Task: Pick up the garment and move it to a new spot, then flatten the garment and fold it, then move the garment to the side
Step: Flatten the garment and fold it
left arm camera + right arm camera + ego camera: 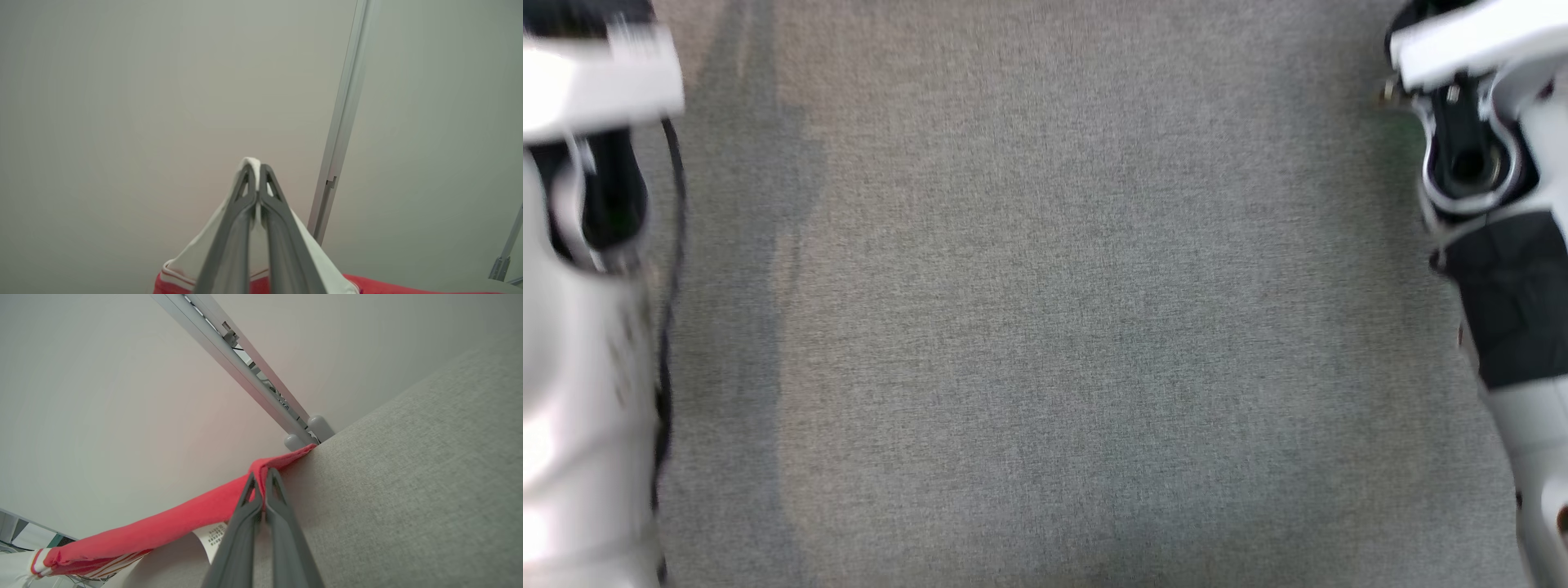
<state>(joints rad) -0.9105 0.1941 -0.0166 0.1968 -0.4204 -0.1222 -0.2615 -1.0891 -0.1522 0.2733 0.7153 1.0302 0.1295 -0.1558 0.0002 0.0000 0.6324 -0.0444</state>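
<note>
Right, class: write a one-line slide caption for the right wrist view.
Right end effector shut on the red garment, which stretches away beside a grey fabric surface, its white label showing.

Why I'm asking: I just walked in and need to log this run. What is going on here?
The robot is holding a red and white garment stretched between its two arms. The left gripper is shut on a white edge of it, and the right gripper is shut on a red edge, close to the grey surface. A label hangs beside the right fingers. Flattening and folding look not yet done.
</note>
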